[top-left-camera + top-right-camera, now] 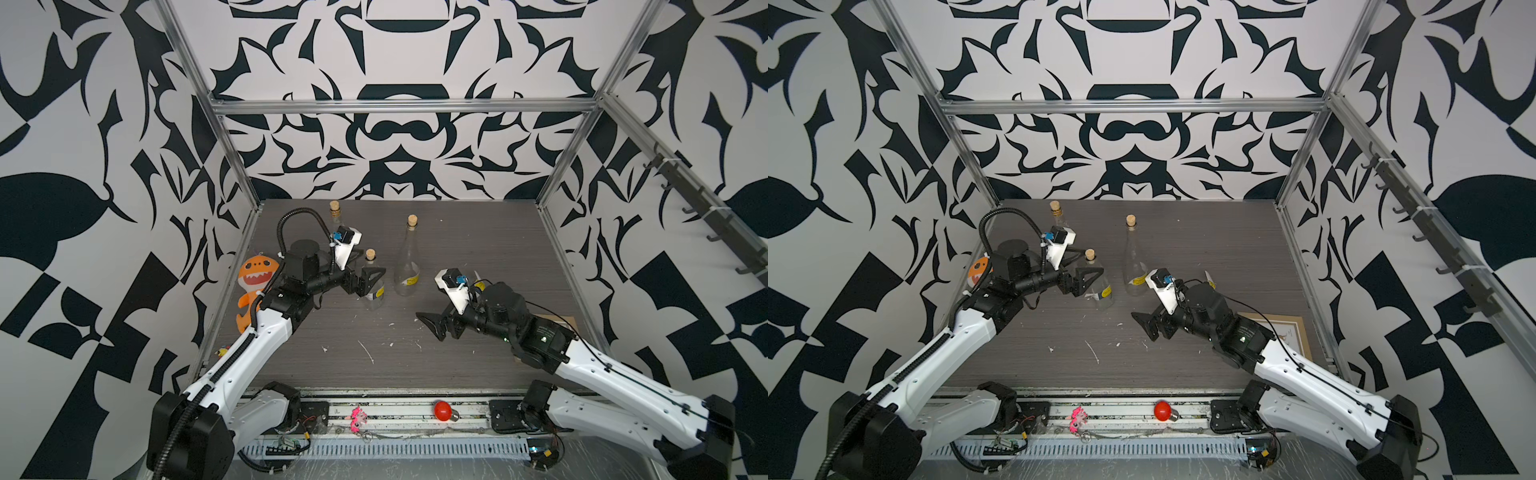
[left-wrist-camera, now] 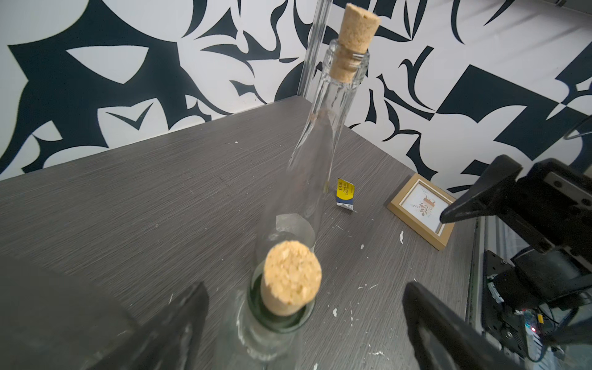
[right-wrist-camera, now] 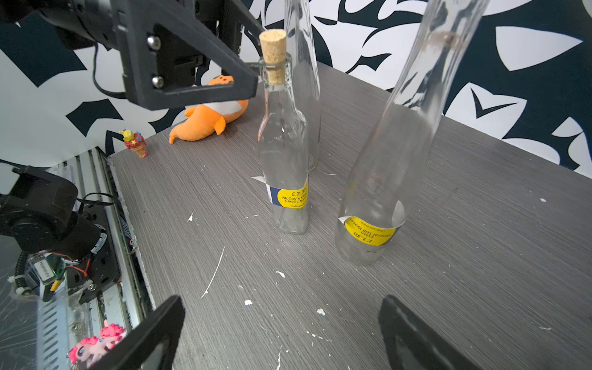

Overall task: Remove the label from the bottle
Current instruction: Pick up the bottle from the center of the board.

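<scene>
Left claw released, flanking neck of small bottle, right claw released, apart from it

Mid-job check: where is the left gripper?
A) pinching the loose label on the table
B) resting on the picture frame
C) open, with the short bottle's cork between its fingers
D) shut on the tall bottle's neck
C: in the left wrist view the left gripper stands open, with the cork of the short bottle between its spread fingers and nothing clamped.
</scene>
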